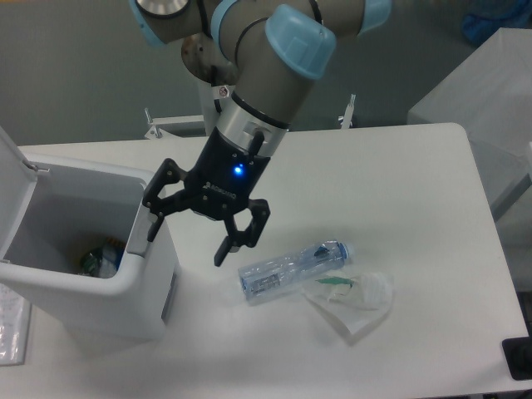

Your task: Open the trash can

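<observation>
Trash can point(141, 287) sits at desk's point(399, 191) left end, lid point(12, 187) swung up w/ the inside exposed; some rubbish visible at bottom. Tool point(189, 234) hangs just right of the can's rim, fingers spread wide, holding nothing. Right of the can, past the tool, lie a clear plastic bottle point(291, 270) and a crumpled wrapper point(353, 299), touching.

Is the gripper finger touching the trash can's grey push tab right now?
Cannot tell. In the fixed camera view the gripper is open, its left finger overlapping the trash can rim at the tab; no gap or contact shows plainly.
</observation>
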